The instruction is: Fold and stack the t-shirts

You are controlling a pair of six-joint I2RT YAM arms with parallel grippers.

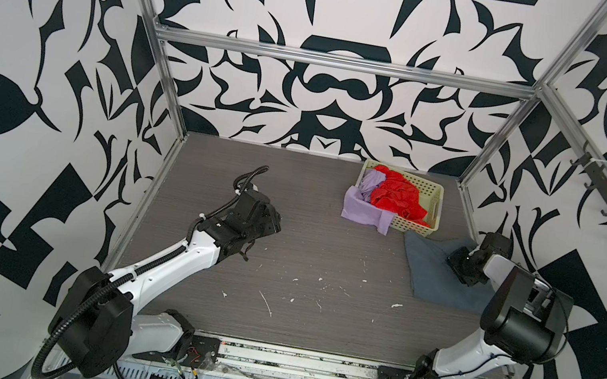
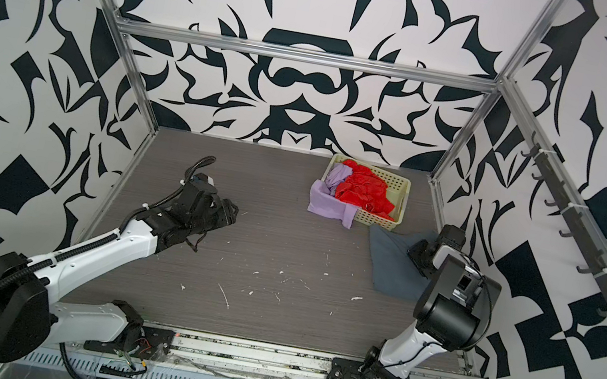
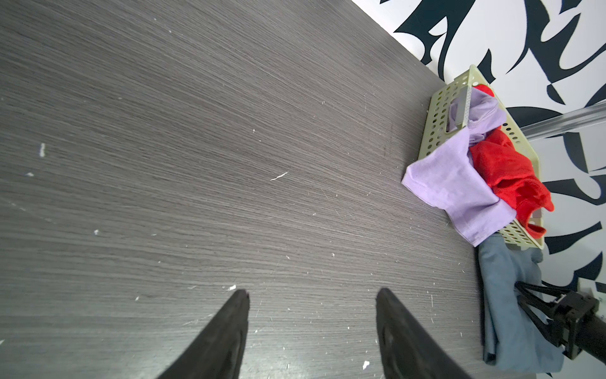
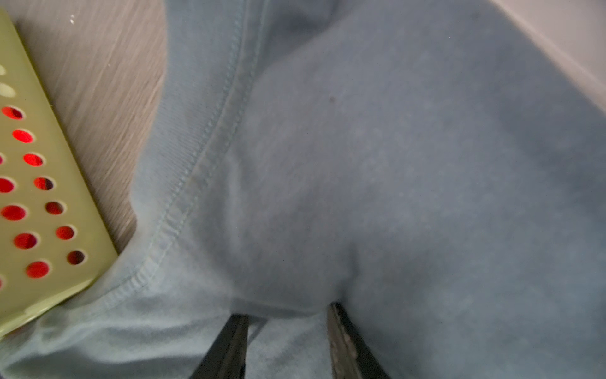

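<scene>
The slate blue-grey t-shirt (image 1: pixel 433 281) (image 2: pixel 389 265) (image 3: pixel 505 295) (image 4: pixel 393 164) lies crumpled on the table at the right, just in front of the basket. My right gripper (image 1: pixel 453 263) (image 2: pixel 414 254) (image 4: pixel 287 310) is down on it, jaws apart, cloth bunched ahead of the tips. The red t-shirt (image 1: pixel 397 196) (image 2: pixel 362 192) (image 3: pixel 505 170) fills the basket. The lilac t-shirt (image 1: pixel 361 209) (image 2: pixel 327 203) (image 3: pixel 452 187) hangs over the basket's left wall onto the table. My left gripper (image 1: pixel 275 221) (image 2: pixel 232 214) (image 3: pixel 311 293) hovers open over bare table at the left, holding nothing.
The cream perforated basket (image 1: pixel 426 189) (image 2: pixel 395 185) (image 3: pixel 439 111) (image 4: pixel 85 216) stands at the back right, close to the frame post. The grey wood-grain table (image 1: pixel 301 266) (image 2: pixel 273 253) carries small white flecks. Patterned walls and metal rails enclose it.
</scene>
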